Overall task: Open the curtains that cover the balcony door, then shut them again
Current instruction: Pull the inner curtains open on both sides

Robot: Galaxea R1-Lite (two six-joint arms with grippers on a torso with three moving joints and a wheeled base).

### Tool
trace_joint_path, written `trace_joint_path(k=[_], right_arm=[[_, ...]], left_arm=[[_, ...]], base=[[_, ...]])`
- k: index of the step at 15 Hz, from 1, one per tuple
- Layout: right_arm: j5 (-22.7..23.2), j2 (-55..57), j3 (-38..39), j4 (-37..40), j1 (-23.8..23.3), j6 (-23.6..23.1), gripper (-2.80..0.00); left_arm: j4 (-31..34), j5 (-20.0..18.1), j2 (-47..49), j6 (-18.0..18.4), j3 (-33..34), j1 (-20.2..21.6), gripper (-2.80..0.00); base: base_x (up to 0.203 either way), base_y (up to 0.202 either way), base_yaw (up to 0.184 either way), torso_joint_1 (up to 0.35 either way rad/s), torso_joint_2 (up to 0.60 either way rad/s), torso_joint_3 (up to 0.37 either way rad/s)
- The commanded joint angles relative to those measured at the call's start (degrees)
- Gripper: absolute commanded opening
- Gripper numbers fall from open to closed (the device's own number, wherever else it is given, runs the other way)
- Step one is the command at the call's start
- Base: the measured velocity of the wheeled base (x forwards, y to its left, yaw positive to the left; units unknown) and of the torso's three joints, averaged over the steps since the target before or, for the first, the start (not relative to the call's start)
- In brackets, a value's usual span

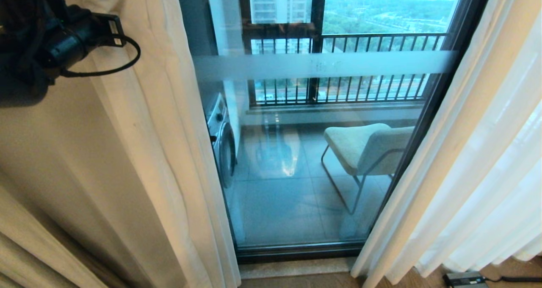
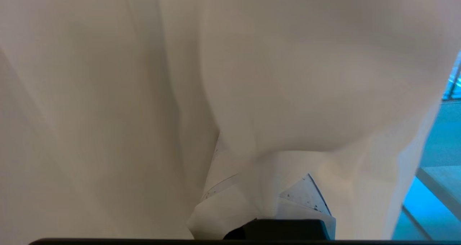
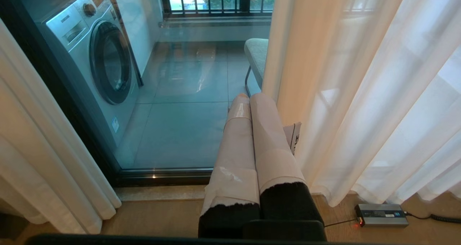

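Cream-beige pleated curtains (image 1: 161, 123) hang parted either side of the dark-framed clear-glass balcony door (image 1: 322, 152). Left gripper (image 2: 266, 201), raised at left, clenches their fabric; right gripper (image 3: 250, 101) hangs low, jaws clenched empty.

Centre gap: balcony door (image 1: 296, 152) glass bare between the drapes — a shut pane, no way through.
9 o'clock: curtains (image 1: 161, 131) bunched, folds wrapped round the left gripper (image 2: 266, 201).
3 o'clock: sheer panels (image 1: 478, 161) hang to the floor.
5 o'clock: power box (image 1: 465, 278) and cable on the floor — low obstacle.
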Motion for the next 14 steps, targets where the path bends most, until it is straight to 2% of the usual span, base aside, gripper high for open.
trace_joint_path(k=[1, 5, 10, 14], right_arm=[[0.0, 0.0, 0.0, 0.0, 0.0, -0.1, -2.80], [0.0, 0.0, 0.0, 0.0, 0.0, -0.1, -2.80], [0.0, 0.0, 0.0, 0.0, 0.0, 0.0, -2.80], [0.0, 0.0, 0.0, 0.0, 0.0, -0.1, -2.80]], left_arm=[[3.8, -1.0, 1.1, 0.1, -4.8, 1.4, -2.80], [6.1, -4.5, 1.5, 0.0, -9.5, 6.6, -2.80], [5.8, -9.9, 1.5, -1.8, -10.1, 13.6, -2.80], [5.7, -17.0, 1.8, -5.7, -11.4, 21.3, -2.80]], base=[[0.000, 0.000, 0.000, 0.000, 0.00, 0.000], [0.000, 0.000, 0.000, 0.000, 0.00, 0.000], [0.000, 0.000, 0.000, 0.000, 0.00, 0.000], [0.000, 0.000, 0.000, 0.000, 0.00, 0.000]])
